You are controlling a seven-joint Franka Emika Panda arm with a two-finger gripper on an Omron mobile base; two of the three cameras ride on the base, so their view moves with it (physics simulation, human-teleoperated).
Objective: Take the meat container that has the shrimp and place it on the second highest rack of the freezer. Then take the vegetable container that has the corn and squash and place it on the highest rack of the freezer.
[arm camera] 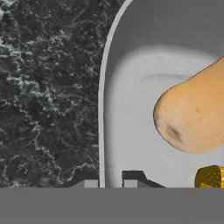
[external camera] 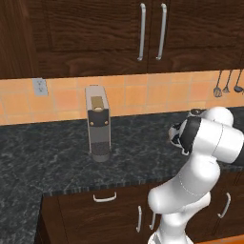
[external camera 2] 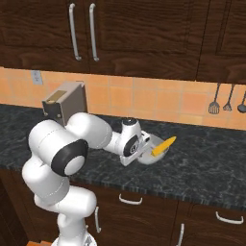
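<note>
Kitchen: dark wood cabinets (external camera: 95, 28), speckled black counter (external camera: 47, 152), orange tile backsplash (external camera 2: 168, 101), hanging utensils (external camera 2: 226, 101).

A dark speckled stone worktop (external camera: 52, 152) runs along an orange tiled wall (external camera: 138, 93); a grey coffee machine (external camera: 97, 123) stands upright on it near the wall, with a white socket plate (external camera: 40, 86) on the tiles to its left; dark wooden cupboards (external camera: 95, 33) with long silver handles (external camera: 142, 32) hang above; three utensils (external camera 2: 227, 100) hang on the tiles at the right; drawers and doors with pale handles (external camera: 105, 197) sit below the worktop.
</note>
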